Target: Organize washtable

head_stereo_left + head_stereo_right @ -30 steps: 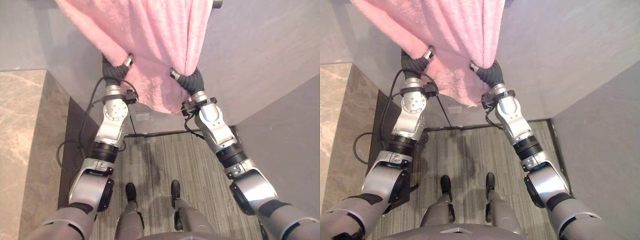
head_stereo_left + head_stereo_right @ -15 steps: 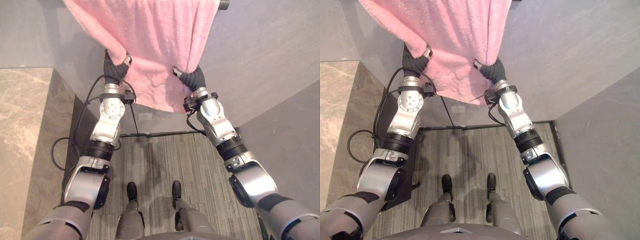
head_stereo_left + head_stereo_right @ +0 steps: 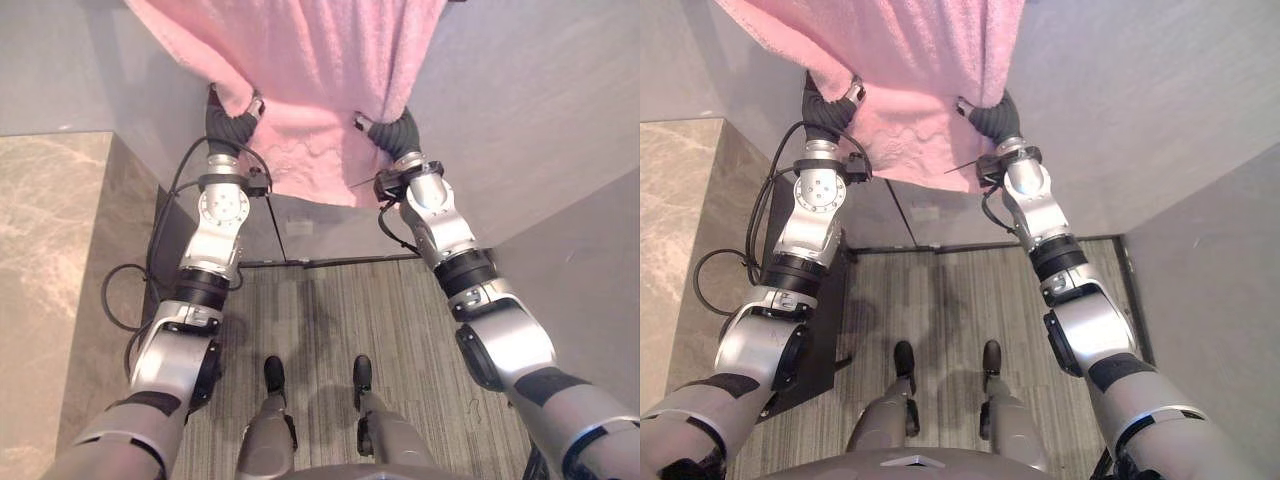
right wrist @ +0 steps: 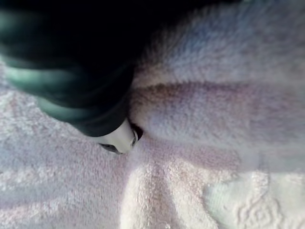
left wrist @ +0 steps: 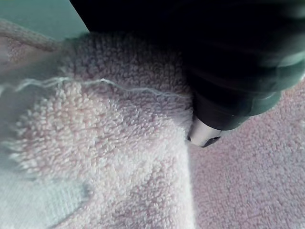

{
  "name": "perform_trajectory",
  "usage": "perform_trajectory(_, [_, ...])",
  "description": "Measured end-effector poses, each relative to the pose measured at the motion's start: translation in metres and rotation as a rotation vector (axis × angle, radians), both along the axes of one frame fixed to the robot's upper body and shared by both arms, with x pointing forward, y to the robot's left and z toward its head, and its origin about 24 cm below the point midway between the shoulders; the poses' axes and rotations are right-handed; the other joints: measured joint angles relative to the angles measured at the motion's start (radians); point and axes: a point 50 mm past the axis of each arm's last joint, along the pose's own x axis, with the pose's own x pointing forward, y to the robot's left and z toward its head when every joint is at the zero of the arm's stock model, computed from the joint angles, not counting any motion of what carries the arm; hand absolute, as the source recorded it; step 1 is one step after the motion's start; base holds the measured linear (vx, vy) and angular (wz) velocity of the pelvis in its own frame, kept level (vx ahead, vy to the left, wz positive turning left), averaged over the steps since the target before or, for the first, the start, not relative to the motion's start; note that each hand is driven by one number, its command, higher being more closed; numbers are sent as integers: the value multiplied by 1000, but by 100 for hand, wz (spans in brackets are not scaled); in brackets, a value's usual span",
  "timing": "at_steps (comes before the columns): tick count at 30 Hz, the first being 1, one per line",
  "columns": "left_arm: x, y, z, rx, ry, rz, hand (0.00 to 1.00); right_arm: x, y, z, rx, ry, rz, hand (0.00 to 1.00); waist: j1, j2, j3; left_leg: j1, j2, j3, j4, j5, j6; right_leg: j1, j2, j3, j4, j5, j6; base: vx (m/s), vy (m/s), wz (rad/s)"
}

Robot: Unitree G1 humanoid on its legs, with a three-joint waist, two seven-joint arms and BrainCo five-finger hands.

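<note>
Pink towel (image 3: 300, 60) hung just right of the table (image 3: 50, 250), draped wide, likely for straightening. Left hand (image 3: 235, 118) and right hand (image 3: 392, 132) sat buried in its lower folds; both gripped the cloth.

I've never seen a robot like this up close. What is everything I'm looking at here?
towel: one, pink, hanging down the wall, its lower part gathered where the two arms meet it.
wall: grey, behind the towel and on the robot's right.
counter: one, beige-brown marbled stone, on the robot's left.
floor: grey striped carpet, below the towel.
left robot hand: one, dark ribbed cover, buried in the towel's left side.
right robot hand: one, dark ribbed cover, buried in the towel's right side.
</note>
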Motion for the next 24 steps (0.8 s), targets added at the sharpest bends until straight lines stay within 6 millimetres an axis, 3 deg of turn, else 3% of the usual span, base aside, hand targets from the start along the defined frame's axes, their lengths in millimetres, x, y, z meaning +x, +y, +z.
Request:
perform_trajectory(7, [2,18,-1,-85,13,55,0,4,-13,-7,49,36,-69,0,1,0,0,0,0,-1,0,0,0,0,0,-1,1,0,0,0,0,0])
perform_trajectory(9, [1,33,-1,-165,7,108,0,4,-31,-16,70,63,-140,0,2,0,0,0,0,-1,0,0,0,0,-1,-2,1,0,0,0,0,0])
perform_trajectory(11, [-4,60,-3,-221,1,199,0,1,-63,-33,84,103,-246,0,1,0,0,-1,0,0,0,0,0,0,-1,-3,0,-1,0,0,0,0])
perform_trajectory(14, [-11,75,-14,-233,21,245,0,-8,-86,-49,95,129,-315,0,-1,0,0,0,1,0,0,0,0,0,-1,-3,-3,-1,0,0,0,0])
perform_trajectory(17, [-21,75,-32,-225,43,240,0,-18,-90,-58,102,125,-312,0,-23,0,0,0,2,-5,0,0,0,1,-5,-5,-5,0,0,0,0,0])
perform_trajectory(21, [-30,64,-54,-228,77,199,0,-33,-92,-69,101,112,-297,0,-28,1,0,0,2,-5,0,0,0,3,-6,-6,-8,0,0,0,0,0])
perform_trajectory(24, [-42,58,-79,-236,133,174,0,-50,-97,-90,92,142,-294,0,-29,1,0,1,1,-12,0,0,0,9,-6,-12,-12,-1,-1,5,-2,5])
